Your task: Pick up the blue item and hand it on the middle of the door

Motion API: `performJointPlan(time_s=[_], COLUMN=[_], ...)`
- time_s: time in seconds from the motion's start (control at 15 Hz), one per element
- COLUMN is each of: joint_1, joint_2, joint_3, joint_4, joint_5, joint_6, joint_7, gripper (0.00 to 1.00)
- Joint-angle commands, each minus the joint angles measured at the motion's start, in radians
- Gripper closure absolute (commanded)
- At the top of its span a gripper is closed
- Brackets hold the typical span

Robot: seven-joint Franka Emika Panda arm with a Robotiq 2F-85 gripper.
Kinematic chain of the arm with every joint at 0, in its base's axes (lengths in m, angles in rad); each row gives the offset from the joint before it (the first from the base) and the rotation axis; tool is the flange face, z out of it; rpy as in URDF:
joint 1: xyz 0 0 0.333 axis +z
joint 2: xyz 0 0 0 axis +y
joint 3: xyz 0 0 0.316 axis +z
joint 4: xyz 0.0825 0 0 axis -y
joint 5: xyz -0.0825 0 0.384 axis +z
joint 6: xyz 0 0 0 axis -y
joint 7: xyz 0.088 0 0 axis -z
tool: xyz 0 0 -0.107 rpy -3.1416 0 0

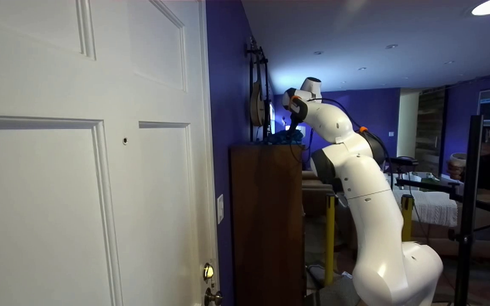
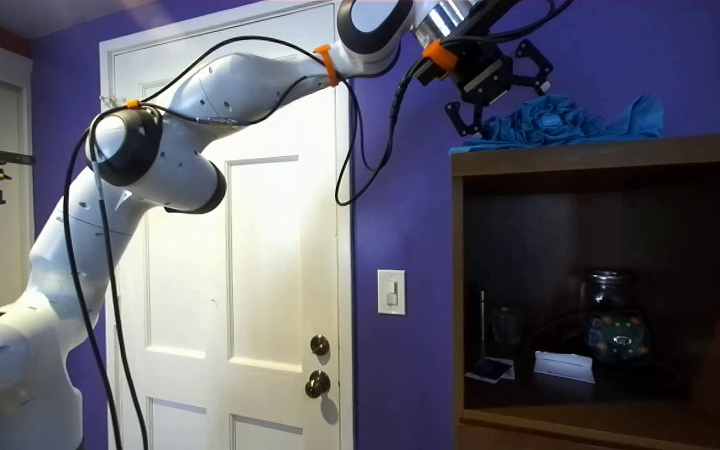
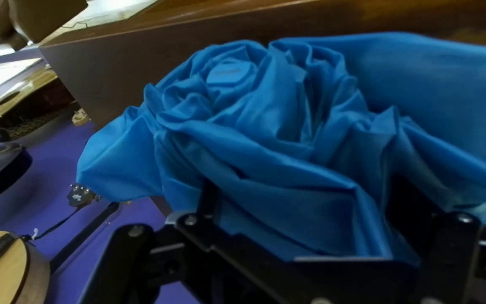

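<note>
Wall (image 2: 404,219): purple, behind the end effector (image 2: 507,110) in an exterior view. Door (image 2: 266,250): white, off to one side of the end effector, well apart. Cabinet (image 1: 266,225): brown, below the end effector; its top is the worktop (image 2: 585,157). Arm (image 2: 254,87): bent, end effector angled downward. Cloth (image 2: 560,122): blue, bunched, on the worktop beneath the end effector. End effector: fingers (image 3: 208,202) apart, folds of cloth between them in the wrist view; firm contact, cannot tell. Switch (image 2: 391,292): on the wall, lower than the end effector.
</note>
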Motion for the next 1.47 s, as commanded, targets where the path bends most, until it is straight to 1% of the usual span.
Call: performJointPlan(time_s=[0.0, 0.27, 0.33, 0.4, 0.47, 0.53, 0.6, 0.73, 0.87, 1.0, 1.13, 1.2, 1.27, 1.33, 1.4], joint_1=[-0.074, -0.103, -0.108, -0.111, -0.170, -0.186, -0.216, -0.259, -0.294, -0.320, -0.337, -0.341, -0.343, -0.346, -0.348], joint_2=[0.085, 0.131, 0.137, 0.143, 0.106, 0.110, 0.116, 0.124, 0.128, 0.131, 0.139, 0.147, 0.157, 0.168, 0.175], joint_3=[0.023, 0.032, 0.036, 0.038, 0.205, 0.240, 0.301, 0.385, 0.450, 0.499, 0.533, 0.543, 0.549, 0.554, 0.560], joint_4=[0.128, 0.189, 0.200, 0.211, 0.186, 0.199, 0.216, 0.250, 0.284, 0.320, 0.359, 0.380, 0.400, 0.417, 0.430], joint_5=[0.057, 0.046, 0.046, 0.043, -0.081, -0.106, -0.141, -0.181, -0.199, -0.207, -0.210, -0.218, -0.229, -0.239, -0.248], joint_6=[-0.078, -0.153, -0.170, -0.182, -0.169, -0.182, -0.191, -0.233, -0.286, -0.346, -0.398, -0.413, -0.411, -0.401, -0.399], joint_7=[0.049, 0.069, 0.060, 0.060, 0.072, 0.069, 0.071, 0.067, 0.067, 0.076, 0.082, 0.089, 0.095, 0.102, 0.111], gripper=[0.00, 0.00, 0.08, 0.24, 0.32, 0.40, 0.47, 0.60, 0.74, 0.88, 1.00, 0.95, 0.98, 0.62, 0.66])
